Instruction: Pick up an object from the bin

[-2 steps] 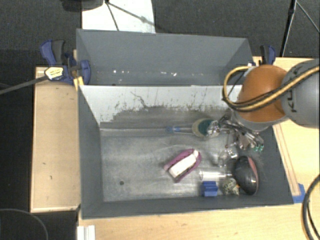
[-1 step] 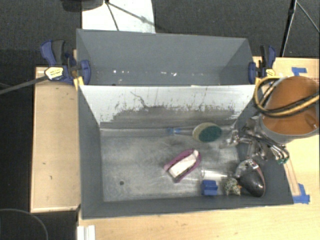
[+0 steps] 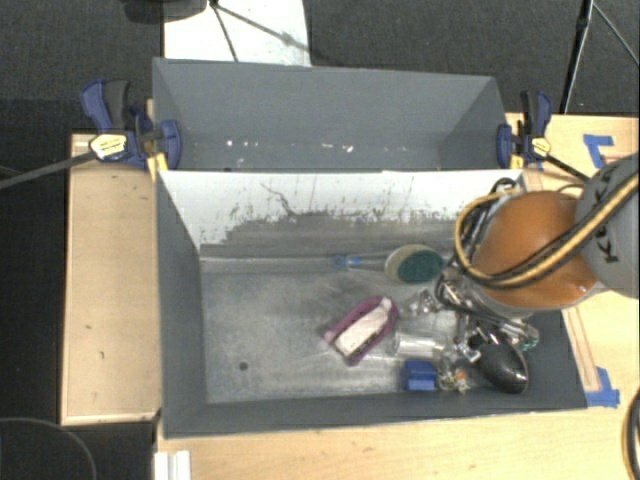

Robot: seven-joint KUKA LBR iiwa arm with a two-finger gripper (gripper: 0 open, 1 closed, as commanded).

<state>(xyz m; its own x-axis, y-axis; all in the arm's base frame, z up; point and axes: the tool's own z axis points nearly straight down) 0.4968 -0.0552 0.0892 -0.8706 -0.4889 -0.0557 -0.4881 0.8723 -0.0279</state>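
Metal-grey and tangled with cables, the gripper [image 3: 458, 353] sits low under its orange cover [image 3: 530, 248]; whether its jaws are released or clenched I cannot tell. Nearest to the gripper are three things: a clear plastic piece [image 3: 412, 344] just to its left, a small blue block [image 3: 420, 377] just below-left, and a black oval thing [image 3: 503, 370] just to its right. Which one it is over I cannot tell. The clear piece looks light, thin and slippery, best pinched across its narrow width. The block seems stiff and easy to hold by its flat sides. Further left of the gripper lies a purple-and-white packet [image 3: 358, 330], likely soft. Above-left is a green round-headed brush [image 3: 414, 264]. No writing is legible.
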